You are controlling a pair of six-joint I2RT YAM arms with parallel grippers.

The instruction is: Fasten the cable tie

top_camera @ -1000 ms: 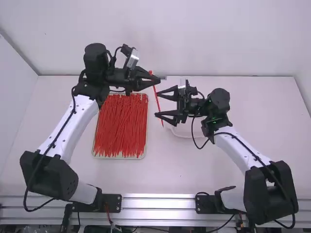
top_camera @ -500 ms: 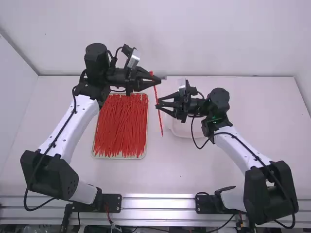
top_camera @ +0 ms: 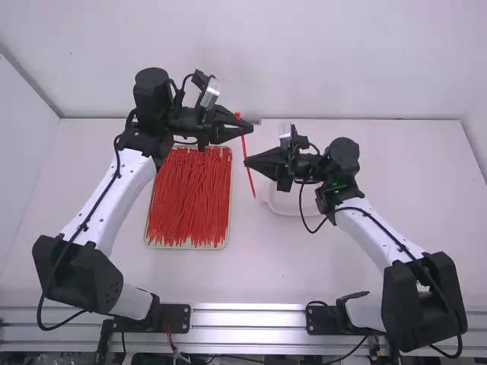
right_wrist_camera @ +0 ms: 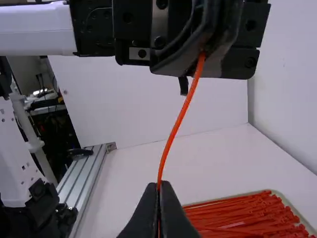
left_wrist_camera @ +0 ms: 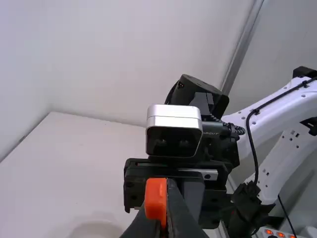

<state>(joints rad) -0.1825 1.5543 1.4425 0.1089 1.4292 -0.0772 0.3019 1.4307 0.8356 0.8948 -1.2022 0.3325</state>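
Had a tray (top_camera: pixel 186 246) of spare ties (top_camera: pixel 190 194) lying below and left of the left gripper (top_camera: pixel 236 126), the tray's right edge just left of the hanging tie (top_camera: pixel 243 144). Held the left gripper over the tray's far right corner, off the table (top_camera: pixel 426 175), fingers pressed together on the tie's head, with the wall (top_camera: pixel 342 61) close behind and little room that way. Let the strap slant down and slightly rightward from that grip through open air, its tip free above the table. Pinched the strap about halfway down with the right gripper (top_camera: pixel 246 161), fingers closed tight on it, directly below the left gripper and near it. Had a clear tub (top_camera: pixel 278 207) below and right of the right gripper's tips. Left bare table open to the right of the right gripper and nearer the bases.
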